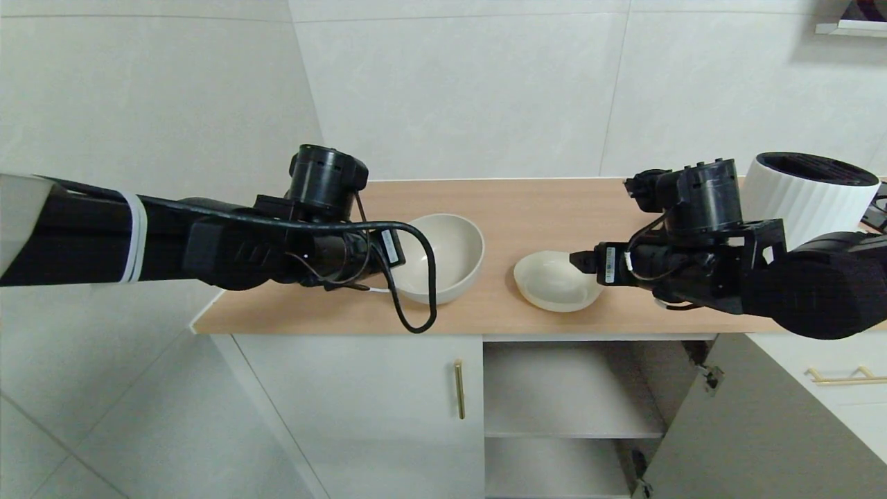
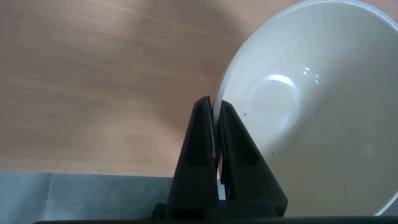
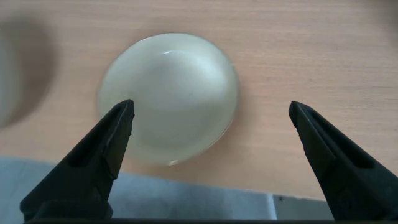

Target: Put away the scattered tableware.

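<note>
1. A white tiled wall (image 1: 471, 83) backs a light wooden countertop (image 1: 527, 208).
2. Under the counter is a white cabinet (image 1: 360, 402). Its right door (image 1: 727, 430) is swung open, showing the shelves (image 1: 568, 388).
3. A white ribbed container (image 1: 811, 197) stands at the counter's right end, behind the right arm.
4. A deep, glossy cream bowl (image 1: 447, 253) sits near the counter's front edge. The left gripper (image 2: 215, 102) pinches its rim, one finger inside and one outside.
5. A shallow, pale dish (image 1: 554, 281) lies just right of the bowl without touching it. The right gripper (image 3: 211, 111) is spread wide over it.
</note>
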{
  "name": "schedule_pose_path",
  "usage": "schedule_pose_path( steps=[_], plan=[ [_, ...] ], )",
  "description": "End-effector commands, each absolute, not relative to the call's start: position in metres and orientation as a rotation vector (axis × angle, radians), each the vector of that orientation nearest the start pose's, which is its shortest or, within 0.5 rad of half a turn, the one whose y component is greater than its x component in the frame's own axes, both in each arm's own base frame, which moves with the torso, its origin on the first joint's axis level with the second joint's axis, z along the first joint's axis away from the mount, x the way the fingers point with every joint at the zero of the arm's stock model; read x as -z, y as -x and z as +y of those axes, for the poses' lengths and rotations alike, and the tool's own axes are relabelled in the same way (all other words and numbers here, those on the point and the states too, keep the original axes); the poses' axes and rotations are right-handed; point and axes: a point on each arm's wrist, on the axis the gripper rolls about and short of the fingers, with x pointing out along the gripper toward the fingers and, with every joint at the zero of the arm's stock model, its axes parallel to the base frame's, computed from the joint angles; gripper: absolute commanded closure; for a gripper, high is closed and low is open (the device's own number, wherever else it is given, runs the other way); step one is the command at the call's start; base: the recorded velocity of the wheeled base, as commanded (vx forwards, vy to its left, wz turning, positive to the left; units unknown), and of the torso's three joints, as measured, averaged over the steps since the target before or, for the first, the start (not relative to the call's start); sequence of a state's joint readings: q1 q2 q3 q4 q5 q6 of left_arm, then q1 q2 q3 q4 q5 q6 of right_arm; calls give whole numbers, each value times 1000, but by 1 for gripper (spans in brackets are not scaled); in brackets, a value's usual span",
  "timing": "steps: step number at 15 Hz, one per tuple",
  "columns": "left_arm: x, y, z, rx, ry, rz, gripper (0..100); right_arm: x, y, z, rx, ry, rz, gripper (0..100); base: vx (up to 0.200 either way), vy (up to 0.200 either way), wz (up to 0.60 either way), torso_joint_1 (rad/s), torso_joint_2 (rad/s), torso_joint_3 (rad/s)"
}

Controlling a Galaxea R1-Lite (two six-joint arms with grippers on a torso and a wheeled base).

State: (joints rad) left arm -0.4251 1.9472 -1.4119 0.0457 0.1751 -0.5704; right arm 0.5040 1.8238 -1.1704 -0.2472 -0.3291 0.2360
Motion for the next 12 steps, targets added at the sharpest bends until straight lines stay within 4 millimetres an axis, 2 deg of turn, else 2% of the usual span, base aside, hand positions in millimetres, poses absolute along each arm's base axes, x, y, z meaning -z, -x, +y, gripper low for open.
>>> schedule_pose_path(
  steps=[1,7,12],
  plan=[
    [-207,-346,-152,83,386,588,100,-184,-328,172,-93,-42,427,0,0,0,0,0,0,0],
    [-208,-343,-151,83,384,589,100,-157,-353,168,-28,-22,472,0,0,0,0,0,0,0],
    [-211,-341,-150,85,387,582,100,-155,-356,167,-22,-22,476,0,0,0,0,0,0,0]
  ],
)
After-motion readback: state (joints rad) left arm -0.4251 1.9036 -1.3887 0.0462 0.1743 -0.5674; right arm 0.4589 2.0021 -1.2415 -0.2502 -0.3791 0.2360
